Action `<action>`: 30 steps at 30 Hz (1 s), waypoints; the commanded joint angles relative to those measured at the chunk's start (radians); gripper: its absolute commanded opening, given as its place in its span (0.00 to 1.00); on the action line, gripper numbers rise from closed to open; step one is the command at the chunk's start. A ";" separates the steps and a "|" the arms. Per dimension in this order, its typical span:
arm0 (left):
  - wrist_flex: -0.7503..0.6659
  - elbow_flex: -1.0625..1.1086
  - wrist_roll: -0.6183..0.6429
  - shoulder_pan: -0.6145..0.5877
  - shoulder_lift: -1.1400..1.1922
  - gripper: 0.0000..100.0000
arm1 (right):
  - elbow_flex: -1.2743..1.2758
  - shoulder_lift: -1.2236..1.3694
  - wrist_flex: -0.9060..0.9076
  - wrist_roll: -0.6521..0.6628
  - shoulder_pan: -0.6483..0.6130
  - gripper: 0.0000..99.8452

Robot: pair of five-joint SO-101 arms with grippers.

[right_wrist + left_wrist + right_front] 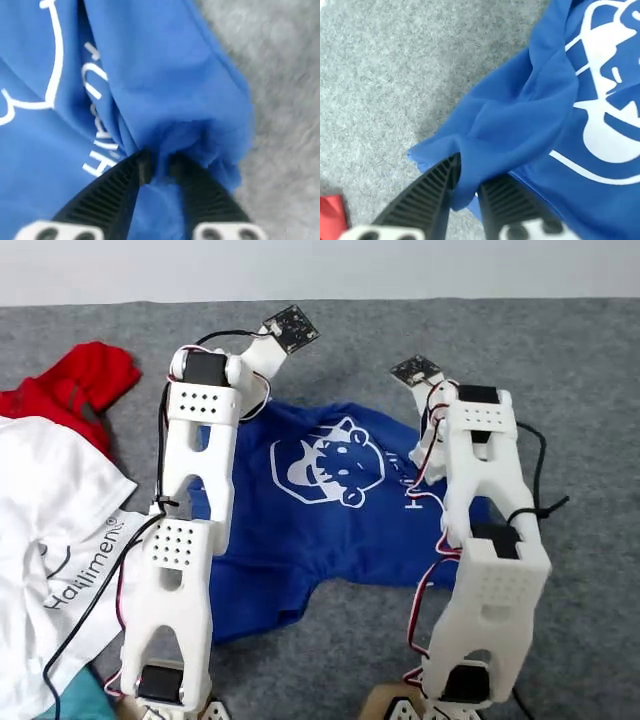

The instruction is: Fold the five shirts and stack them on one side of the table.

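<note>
A blue shirt (320,510) with a white cartoon print lies spread on the grey table between the two arms. My left gripper (466,182) is shut on a bunched fold of the blue shirt (530,115) at its left edge, near the far side. My right gripper (159,167) is partly open around a gathered fold of the blue shirt (165,75) along its right edge. In the high view the left arm (200,440) and the right arm (480,460) stand over the shirt's two sides.
A white shirt (50,530) with print lies at the left, a red shirt (80,385) behind it, and a teal cloth (75,700) at the front left corner. Bare grey table (580,390) extends to the right and far side.
</note>
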 commanded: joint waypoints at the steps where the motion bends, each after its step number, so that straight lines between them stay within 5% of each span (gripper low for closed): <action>1: 0.006 -0.036 0.005 0.002 -0.006 0.00 | -0.051 -0.120 0.036 0.005 0.012 0.38; 9: 0.006 -0.041 0.003 0.002 0.063 0.00 | -0.144 -0.182 0.015 0.003 0.013 0.40; 17: 0.006 -0.041 0.003 0.000 0.074 0.00 | -0.158 -0.038 -0.153 0.003 0.024 0.40; 30: 0.006 -0.039 0.003 0.003 0.075 0.00 | -0.281 0.168 -0.154 -0.058 0.053 0.40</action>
